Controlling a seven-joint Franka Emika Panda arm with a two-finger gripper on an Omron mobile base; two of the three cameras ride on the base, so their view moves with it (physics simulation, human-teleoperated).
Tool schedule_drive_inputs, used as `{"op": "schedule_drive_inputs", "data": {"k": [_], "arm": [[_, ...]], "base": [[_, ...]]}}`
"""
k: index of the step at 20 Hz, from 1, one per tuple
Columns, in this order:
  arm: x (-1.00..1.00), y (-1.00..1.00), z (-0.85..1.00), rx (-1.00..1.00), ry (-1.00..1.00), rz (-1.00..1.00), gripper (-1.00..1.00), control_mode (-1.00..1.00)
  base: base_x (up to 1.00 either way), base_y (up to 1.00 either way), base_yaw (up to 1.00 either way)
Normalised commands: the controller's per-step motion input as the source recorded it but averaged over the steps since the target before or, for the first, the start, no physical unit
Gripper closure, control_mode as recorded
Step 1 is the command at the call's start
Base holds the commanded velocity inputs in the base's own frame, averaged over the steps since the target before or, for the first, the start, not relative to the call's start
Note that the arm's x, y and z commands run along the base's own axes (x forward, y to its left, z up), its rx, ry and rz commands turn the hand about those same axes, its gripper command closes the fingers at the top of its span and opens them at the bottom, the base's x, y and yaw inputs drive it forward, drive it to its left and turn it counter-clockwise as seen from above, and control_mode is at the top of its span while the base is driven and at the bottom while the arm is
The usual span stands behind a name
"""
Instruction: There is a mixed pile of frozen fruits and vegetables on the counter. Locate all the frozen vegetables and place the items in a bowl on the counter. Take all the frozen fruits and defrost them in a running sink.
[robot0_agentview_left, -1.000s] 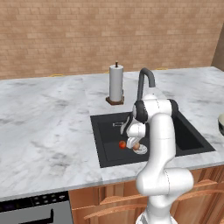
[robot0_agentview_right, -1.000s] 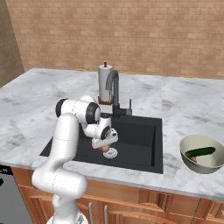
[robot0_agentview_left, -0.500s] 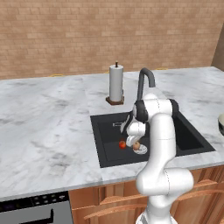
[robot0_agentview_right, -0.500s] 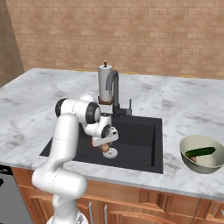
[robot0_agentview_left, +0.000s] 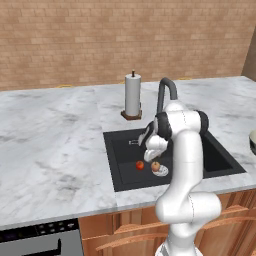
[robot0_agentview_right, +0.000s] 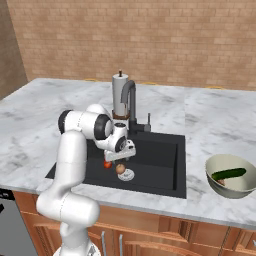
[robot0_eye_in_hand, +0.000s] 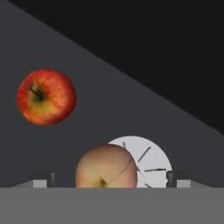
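The black sink (robot0_agentview_left: 215, 160) was the middle of everything, cut into the white marble counter (robot0_agentview_left: 55, 140). Inside the sink, on its dark floor, lay two fruits. The red apple (robot0_eye_in_hand: 46, 96) sat a little way from the round silver drain (robot0_eye_in_hand: 151, 159). The orange-tan peach (robot0_eye_in_hand: 107, 167) sat right at the edge of the drain and covered part of it. The two fruits were near each other but did not touch.

The robot's arm bent down into the sink. Its gripper (robot0_eye_in_hand: 109, 180) hung just above the peach. In the hand view, the two small finger tips (robot0_eye_in_hand: 41, 181) stood far apart, one on each side of the peach, so the pincer was wide and held nothing. From the right base view the gripper (robot0_agentview_right: 121, 156) was low over the apple (robot0_agentview_right: 107, 164) and the peach (robot0_agentview_right: 120, 168).

Behind the sink stood the dark grey faucet (robot0_agentview_right: 131, 100), bent like a goose's neck. No water could be seen. Just behind the faucet stood a roll of paper towels (robot0_agentview_left: 132, 95) on a small brown stand.

On the counter to the right of the sink sat the pale bowl (robot0_agentview_right: 215, 180). In it lay the green cucumber (robot0_agentview_right: 229, 174) and, beside it, a small brownish lump (robot0_agentview_right: 221, 182) that was partly hidden.
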Motion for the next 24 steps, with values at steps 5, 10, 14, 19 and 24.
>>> {"op": "schedule_drive_inputs", "data": {"k": [5,10,14,19,24], "arm": [[-0.02,0.16,0.19,0.0,-0.01,-0.15,-1.0,-1.0],[-0.03,0.16,0.24,0.0,0.0,-0.15,-1.0,-1.0],[-0.04,0.15,0.3,-0.01,0.0,-0.13,-1.0,-1.0],[-0.07,0.18,0.3,-0.02,0.0,-0.11,-1.0,-1.0],[-0.11,0.16,0.3,-0.01,-0.02,-0.13,-1.0,-1.0]], "base": [[0.0,0.0,0.0],[0.0,0.0,0.0],[0.0,0.0,0.0],[0.0,0.0,0.0],[0.0,0.0,0.0]]}}
